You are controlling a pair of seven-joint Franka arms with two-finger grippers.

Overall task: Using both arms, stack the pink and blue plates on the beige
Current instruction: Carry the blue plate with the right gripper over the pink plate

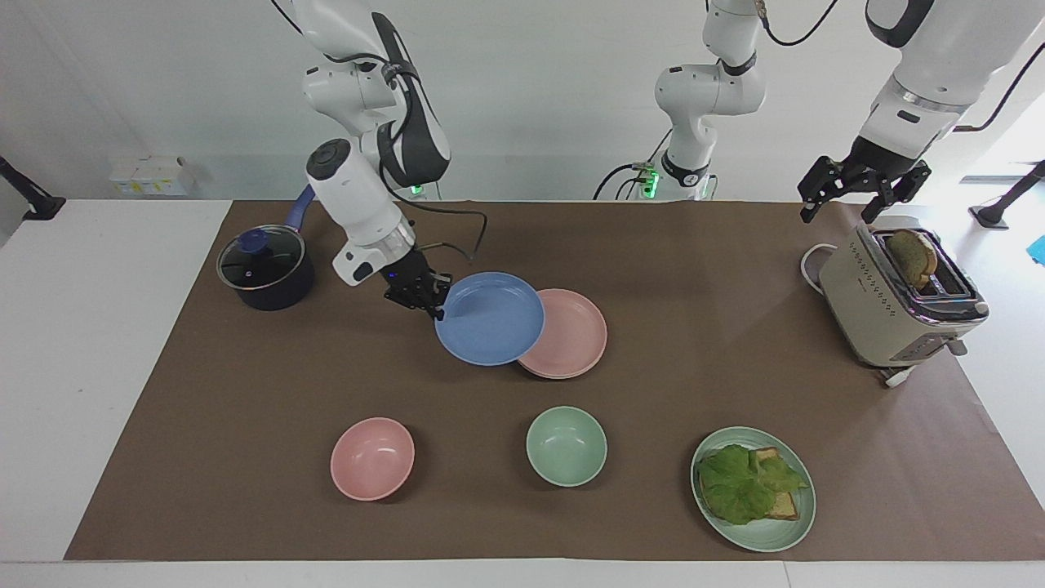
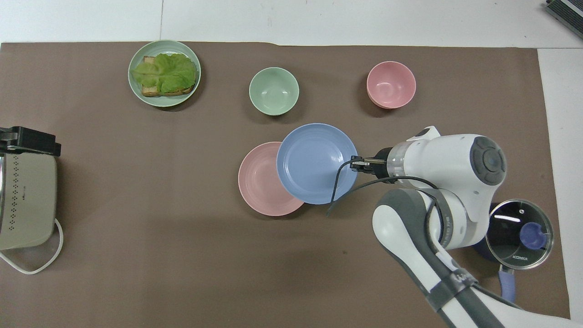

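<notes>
Facing view: right gripper is clamped on the rim of the blue plate, fingers shut on the edge at the right arm's end of the plate, and carries it in the air, roughly level, partly over the pink plate. Overhead view agrees: blue plate overlaps the pink plate on the side toward the right arm, not centred on it. Pink plate lies mid-table on the brown mat; a thin paler edge shows under its rim, likely the beige plate beneath it, but cannot confirm. Left gripper waits over the toaster at the left arm's end, fingers spread wide, holding nothing. Others, untouched: pink bowl, green bowl, green plate with lettuce and bread, lidded pot at the right arm's end. Step, as judged: pink looks already placed, blue is mid-transfer, the last stacking step. Next move calls for shifting the blue plate further toward the left arm's end until it sits centred over the pink one, lowering it flat, then letting go of the rim. Risk: a one-sided rim grip may let the plate tilt or land off-centre.
</notes>
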